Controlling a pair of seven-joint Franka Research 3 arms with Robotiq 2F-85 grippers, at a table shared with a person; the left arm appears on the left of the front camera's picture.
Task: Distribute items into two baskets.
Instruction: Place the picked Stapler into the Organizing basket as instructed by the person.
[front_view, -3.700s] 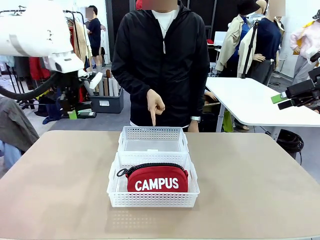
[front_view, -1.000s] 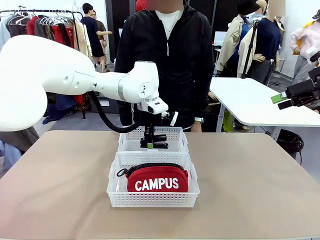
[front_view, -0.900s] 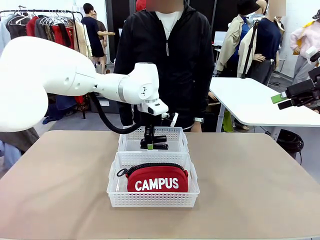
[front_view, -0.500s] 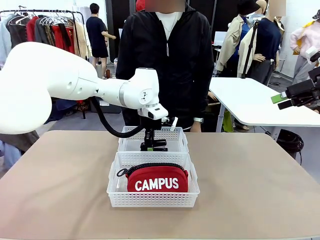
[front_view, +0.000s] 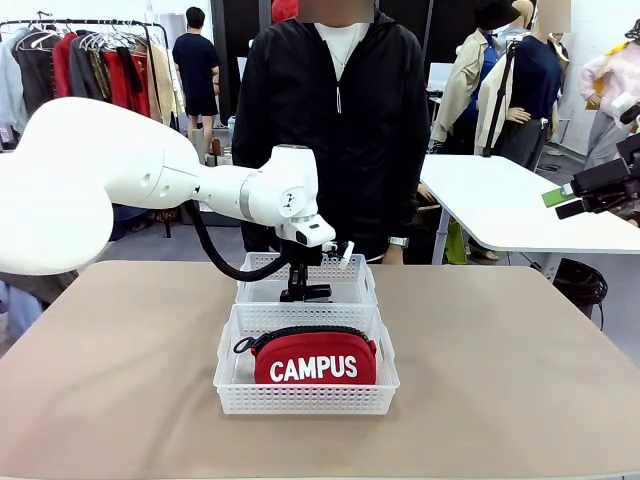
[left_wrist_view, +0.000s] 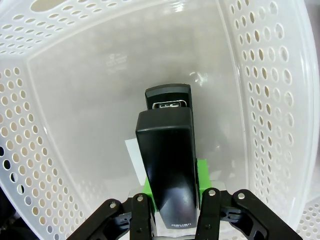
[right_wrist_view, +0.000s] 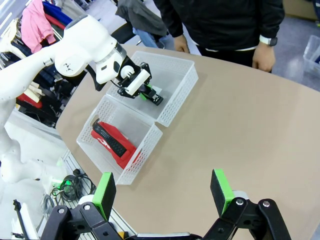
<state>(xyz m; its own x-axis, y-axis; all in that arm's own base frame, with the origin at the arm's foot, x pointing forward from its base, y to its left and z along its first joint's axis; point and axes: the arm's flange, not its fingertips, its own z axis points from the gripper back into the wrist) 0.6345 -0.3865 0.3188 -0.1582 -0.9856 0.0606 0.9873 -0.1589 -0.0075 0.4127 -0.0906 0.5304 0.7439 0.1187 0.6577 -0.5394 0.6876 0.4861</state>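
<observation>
Near basket (front_view: 305, 395): holds red pouch (front_view: 314, 357), "CAMPUS" lettering facing camera, zip on top. Far basket (front_view: 358, 271): touching near basket at its 12 o'clock. Left gripper (front_view: 300, 293): lowered inside far basket, fingers clamped on black stapler (left_wrist_view: 167, 182), stapler just above basket floor. Right gripper (right_wrist_view: 162, 193): at table's 3 o'clock, high above tabletop, pads wide apart, holding nothing. Person (front_view: 335, 120): standing at table's 12 o'clock, hands (right_wrist_view: 263, 56) at far edge.

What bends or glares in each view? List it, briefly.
Left wrist view: the far basket bows from wide-angle distortion, with faint glare on its floor beyond the stapler. Right wrist view: the table edge curves. Front view: sharp, evenly lit.
</observation>
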